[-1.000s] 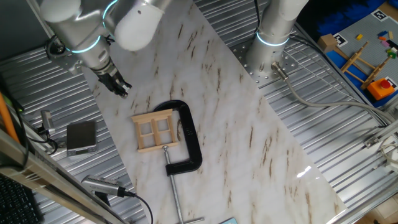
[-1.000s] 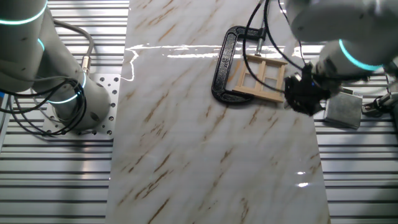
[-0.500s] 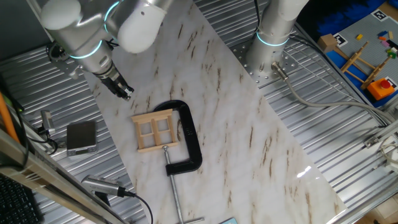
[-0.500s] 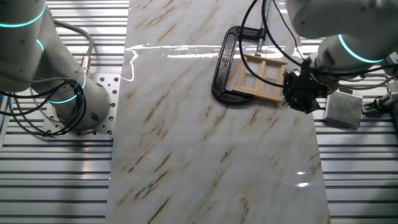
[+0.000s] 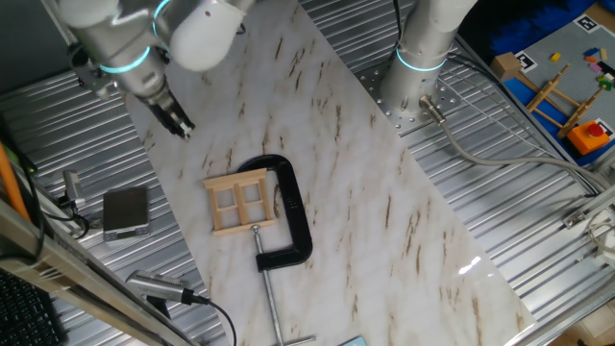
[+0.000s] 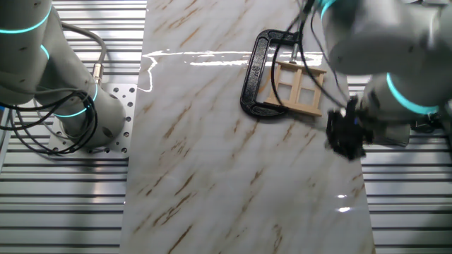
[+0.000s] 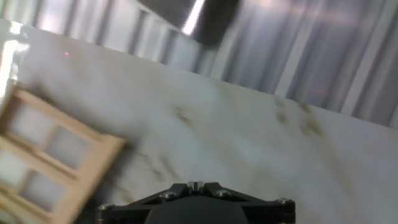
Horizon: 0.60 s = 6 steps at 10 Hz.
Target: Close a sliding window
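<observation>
The sliding window (image 5: pixel 241 202), a small pale-wood frame with crossbars making four panes, lies flat on the marble-patterned tabletop (image 5: pixel 384 192). A black C-clamp (image 5: pixel 291 213) wraps around its edge: in one fixed view the clamp's curved body sits at 3 o'clock of the frame, and its long screw (image 5: pixel 268 298) runs off toward 6 o'clock. In the other fixed view the same window (image 6: pixel 297 86) shows with the clamp (image 6: pixel 256 74) at its 9 o'clock side.

The gripper (image 5: pixel 179 122) hangs above the marble slab at about 11 o'clock from the window, well apart from it and touching nothing. Its dark fingers point down at the slab and appear close together with nothing between them. In the other fixed view the gripper (image 6: pixel 345 134) is motion-blurred, at about 5 o'clock of the window near the slab's edge. The hand view is blurred too: it shows the black base of the hand at the bottom edge, the window's corner (image 7: pixel 50 162) at 9 o'clock, and bare marble ahead; the closed fingertips are visible there at the bottom centre.

A small grey box (image 5: pixel 126 210) sits on the ribbed metal surface at 9 o'clock of the window. A second arm's base (image 5: pixel 420 58) stands at 1 o'clock.
</observation>
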Each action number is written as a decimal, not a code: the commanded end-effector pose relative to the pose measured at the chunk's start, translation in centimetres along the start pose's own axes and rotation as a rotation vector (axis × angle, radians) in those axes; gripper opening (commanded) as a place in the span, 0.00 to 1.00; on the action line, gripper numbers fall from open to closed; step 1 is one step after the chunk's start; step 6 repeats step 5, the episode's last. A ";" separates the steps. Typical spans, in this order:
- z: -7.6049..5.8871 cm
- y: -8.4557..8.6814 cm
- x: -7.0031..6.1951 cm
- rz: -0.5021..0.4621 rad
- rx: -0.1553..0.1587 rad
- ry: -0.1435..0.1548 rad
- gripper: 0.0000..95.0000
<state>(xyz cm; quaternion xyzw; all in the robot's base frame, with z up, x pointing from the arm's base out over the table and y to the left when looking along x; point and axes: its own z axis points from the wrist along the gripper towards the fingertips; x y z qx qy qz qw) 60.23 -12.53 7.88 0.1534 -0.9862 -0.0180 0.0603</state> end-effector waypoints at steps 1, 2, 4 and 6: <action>0.2 -1.6 2.5 -0.224 0.007 0.018 0.00; 0.4 -1.5 2.8 -0.237 0.008 0.020 0.00; 0.7 -1.3 3.1 -0.262 0.006 0.019 0.00; 0.8 -1.2 3.1 -0.270 0.005 0.019 0.00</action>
